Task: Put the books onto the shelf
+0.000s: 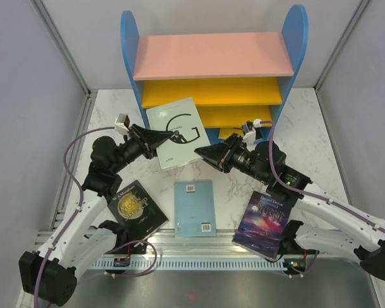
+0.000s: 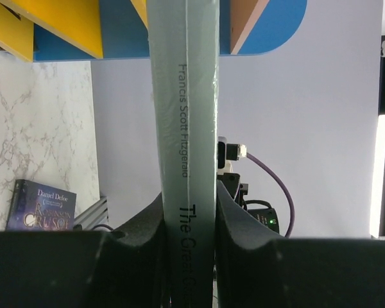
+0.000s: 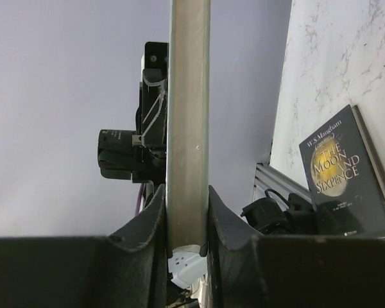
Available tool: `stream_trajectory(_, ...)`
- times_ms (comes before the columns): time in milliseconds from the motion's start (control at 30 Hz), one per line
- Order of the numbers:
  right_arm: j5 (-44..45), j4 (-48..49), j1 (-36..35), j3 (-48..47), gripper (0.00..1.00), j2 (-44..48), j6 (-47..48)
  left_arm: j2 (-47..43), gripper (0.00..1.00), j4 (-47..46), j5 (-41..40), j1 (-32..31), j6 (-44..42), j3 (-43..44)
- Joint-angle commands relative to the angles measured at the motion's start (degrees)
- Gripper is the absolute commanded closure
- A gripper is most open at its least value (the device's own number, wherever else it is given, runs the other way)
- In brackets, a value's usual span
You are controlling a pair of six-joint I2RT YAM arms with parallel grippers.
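Pale grey-green paperback (image 1: 178, 128) at far middle of white marble tabletop (image 1: 109, 102), just before blue-sided pink-topped shelf (image 1: 212, 56). Left claw (image 2: 189, 221) clenched on its spine. Right claw (image 3: 187, 221) clamped on opposite edge. Black gold-moon book (image 1: 138, 208), light-blue book (image 1: 194, 207), galaxy-cover book (image 1: 266, 221) flat along near edge.

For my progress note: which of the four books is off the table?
The pale green book with the big G: the left gripper and right gripper hold it. The black book, light blue book and purple book lie flat.
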State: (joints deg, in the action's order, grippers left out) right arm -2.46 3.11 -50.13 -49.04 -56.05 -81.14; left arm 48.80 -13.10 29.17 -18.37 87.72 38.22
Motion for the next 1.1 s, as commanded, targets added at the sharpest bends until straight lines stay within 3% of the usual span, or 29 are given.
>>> stream_trajectory(0, 5.71, 3.13, 1.87, -5.55, 1.00, 3.31, 3.98, -0.63, 0.77, 6.42, 4.41, -0.53, -8.70, 3.87)
stream_trajectory(133, 6.06, 2.07, 3.89, -6.07, 1.00, 3.85, 3.98, 0.16, 0.45, 8.70, 5.46, -0.53, -11.42, 5.99)
stream_trajectory(167, 6.06, 1.90, 4.42, -6.33, 1.00, 3.67, 4.15, 0.51, 0.23, 9.06, 5.72, -0.53, -11.87, 6.51)
stream_trajectory(267, 5.01, 1.98, 6.88, -8.09, 1.00, 1.75, 4.41, 0.69, 0.01, 11.69, 6.16, -0.44, -14.24, 9.06)
stream_trajectory(733, 1.93, 9.71, 13.30, -16.53, 1.00, -11.61, 2.75, -5.72, 0.00, 27.60, 6.16, 0.27, -22.24, 14.51)
stream_trajectory(1067, 3.51, 16.48, 13.13, -25.92, 1.00, -32.53, -1.03, -10.91, 0.00, 39.90, 4.23, 0.35, -27.16, 18.03)
